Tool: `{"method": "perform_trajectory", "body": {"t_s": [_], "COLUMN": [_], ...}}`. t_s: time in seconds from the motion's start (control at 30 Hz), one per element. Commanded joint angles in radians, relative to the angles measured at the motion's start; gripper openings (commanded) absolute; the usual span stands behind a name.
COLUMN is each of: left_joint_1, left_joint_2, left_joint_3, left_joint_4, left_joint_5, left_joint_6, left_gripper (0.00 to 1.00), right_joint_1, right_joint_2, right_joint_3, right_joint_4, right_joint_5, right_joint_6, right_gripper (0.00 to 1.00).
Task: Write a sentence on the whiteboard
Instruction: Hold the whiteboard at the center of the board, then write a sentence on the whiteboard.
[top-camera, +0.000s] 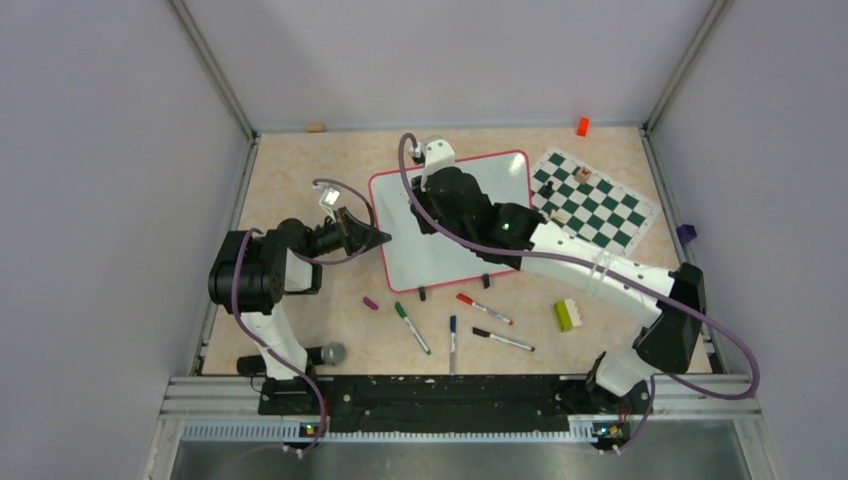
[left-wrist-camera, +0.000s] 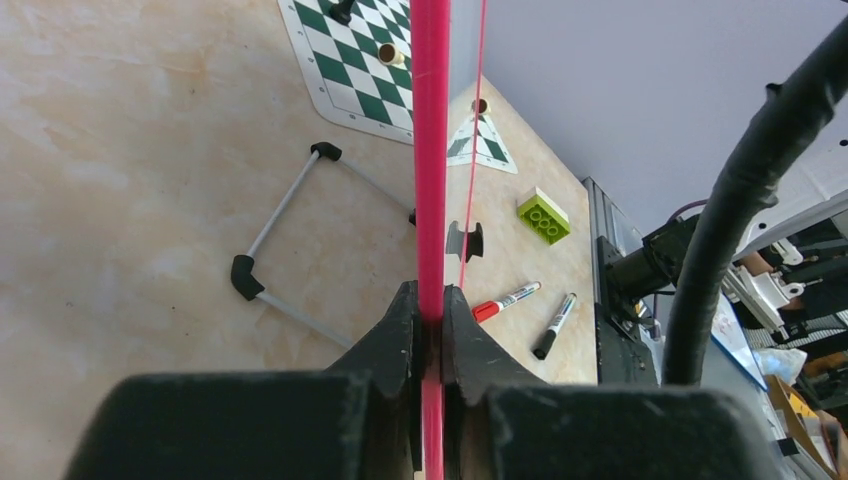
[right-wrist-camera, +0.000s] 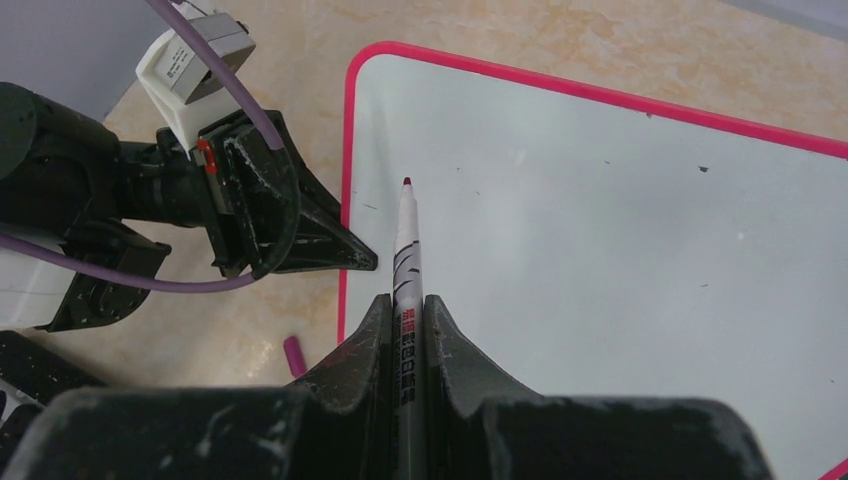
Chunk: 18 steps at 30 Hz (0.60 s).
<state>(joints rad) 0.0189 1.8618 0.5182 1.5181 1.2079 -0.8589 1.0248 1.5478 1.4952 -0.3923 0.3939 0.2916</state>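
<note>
The whiteboard (top-camera: 440, 250) stands tilted mid-table, white with a red-pink rim; its face (right-wrist-camera: 600, 250) shows no writing, only small specks. My left gripper (top-camera: 378, 238) is shut on the board's left rim, which runs as a red edge (left-wrist-camera: 431, 150) between the jaws (left-wrist-camera: 432, 310). My right gripper (top-camera: 425, 205) is over the board's upper left and is shut on an uncapped marker (right-wrist-camera: 406, 250). Its purple-red tip points at the board near the left rim, a little above the surface or just touching; I cannot tell which. The sentence is not visible.
A purple cap (top-camera: 370, 302) lies left of the board's foot. Green (top-camera: 411, 327), blue (top-camera: 452, 335), red (top-camera: 484, 308) and black (top-camera: 503, 340) markers lie in front. A green brick (top-camera: 567, 315), chess mat (top-camera: 592, 198) and orange block (top-camera: 582, 126) are at right.
</note>
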Motion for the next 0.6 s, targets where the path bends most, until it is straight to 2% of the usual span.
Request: {"method": "perform_trajectory", "body": {"t_s": [0.0,0.27,0.57], "left_joint_1": [-0.003,-0.003,-0.003], "left_joint_2": [0.017,0.026,0.027], "left_joint_3": [0.027,0.034,0.031], "left_joint_4": [0.102,0.102,0.102], "left_joint_5": [0.017,0.018,0.017], "left_joint_6": [0.0,-0.009,-0.013], "left_gripper": [0.0,0.0,0.0], "right_joint_1": [-0.001,0.005,0.012], "right_joint_2": [0.044,0.184,0.279], "right_joint_3": [0.09,0.266,0.355], "right_joint_4": [0.003,-0.142,-0.155], "right_joint_5": [0.03,0.099,0.111], "right_joint_6": [0.017,0.088,0.104], "right_gripper": [0.0,0.0,0.0]}}
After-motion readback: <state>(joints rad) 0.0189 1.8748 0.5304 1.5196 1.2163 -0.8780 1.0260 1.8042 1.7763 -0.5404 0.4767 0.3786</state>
